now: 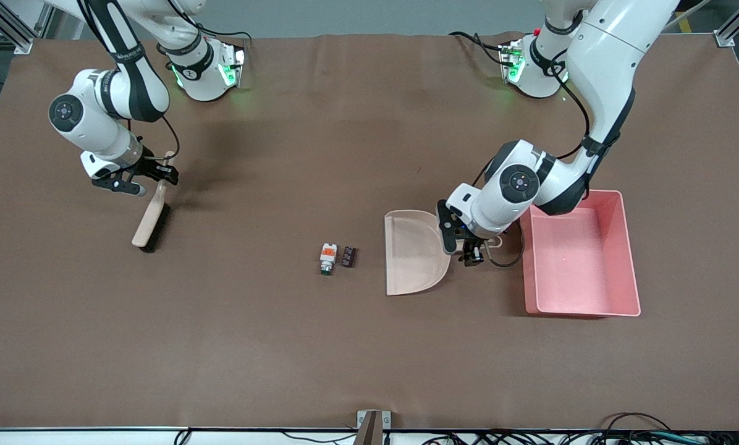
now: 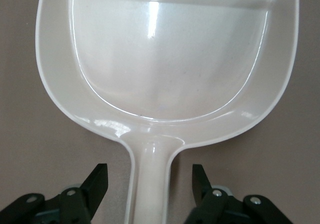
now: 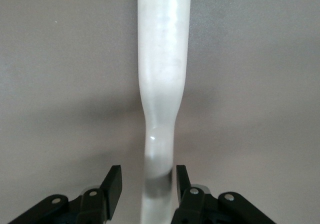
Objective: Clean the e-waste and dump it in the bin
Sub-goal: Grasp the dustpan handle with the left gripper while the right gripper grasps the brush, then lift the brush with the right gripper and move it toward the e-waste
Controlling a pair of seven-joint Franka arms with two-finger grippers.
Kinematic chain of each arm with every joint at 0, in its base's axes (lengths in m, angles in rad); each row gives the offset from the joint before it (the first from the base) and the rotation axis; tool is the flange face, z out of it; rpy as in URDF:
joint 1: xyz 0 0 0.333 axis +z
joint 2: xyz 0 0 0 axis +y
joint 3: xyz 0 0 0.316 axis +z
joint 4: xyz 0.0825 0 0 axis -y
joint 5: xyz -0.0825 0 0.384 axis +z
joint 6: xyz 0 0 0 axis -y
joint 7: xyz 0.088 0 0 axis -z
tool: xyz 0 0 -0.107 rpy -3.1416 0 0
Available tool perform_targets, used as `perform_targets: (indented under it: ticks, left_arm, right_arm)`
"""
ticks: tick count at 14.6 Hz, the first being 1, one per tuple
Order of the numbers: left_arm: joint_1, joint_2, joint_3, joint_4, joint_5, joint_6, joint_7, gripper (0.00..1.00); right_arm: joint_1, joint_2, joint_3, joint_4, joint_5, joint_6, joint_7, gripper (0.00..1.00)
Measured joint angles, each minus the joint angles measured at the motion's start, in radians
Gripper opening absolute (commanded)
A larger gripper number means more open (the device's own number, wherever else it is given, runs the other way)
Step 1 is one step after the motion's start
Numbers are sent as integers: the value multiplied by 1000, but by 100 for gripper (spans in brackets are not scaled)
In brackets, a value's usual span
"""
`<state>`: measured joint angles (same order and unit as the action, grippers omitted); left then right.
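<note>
Nearest the front camera lies a broad band of bare brown table (image 1: 221, 358). On it rest the e-waste parts: a white part (image 1: 327, 258) with orange top and green end, and a dark block (image 1: 348, 256) just beside it, toward the left arm's end.

The beige dustpan (image 1: 414, 252) lies flat between the parts and the pink bin (image 1: 582, 256), its open mouth facing the parts with clear table between. The left arm bends down from its base and crosses above the bin's rim. The left gripper (image 1: 470, 252) is low at the dustpan's handle (image 2: 149, 184); in the left wrist view its fingers (image 2: 95, 184) stand spread on either side of the handle, apart from it. The handle's end shows just past the gripper in the front view.

Toward the right arm's end, the brush (image 1: 150, 217) slants with its bristle head at the table. The right arm is folded low, and the right gripper (image 1: 139, 180) sits at the brush handle (image 3: 162, 84). One finger (image 3: 181, 176) appears to touch the handle while the other stands slightly off it, so a firm grip is uncertain.
</note>
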<state>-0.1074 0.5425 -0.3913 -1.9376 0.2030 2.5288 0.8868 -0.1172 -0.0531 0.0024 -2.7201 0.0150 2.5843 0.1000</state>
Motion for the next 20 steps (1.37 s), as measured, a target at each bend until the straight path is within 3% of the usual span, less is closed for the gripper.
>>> perform_targets:
  ticks: [7, 15, 20]
  left_arm:
    - [-1, 14, 0, 0, 14, 24, 1, 48]
    - [-7, 23, -1, 3, 41, 37, 1, 14]
    - [-13, 24, -1, 17, 46, 37, 1, 2]
  right_arm:
    - [-5, 27, -2, -5, 0, 52, 6, 39]
    - [-6, 34, -2, -6, 1, 55, 8, 1]
    - [-5, 40, 2, -1, 1, 69, 8, 0]
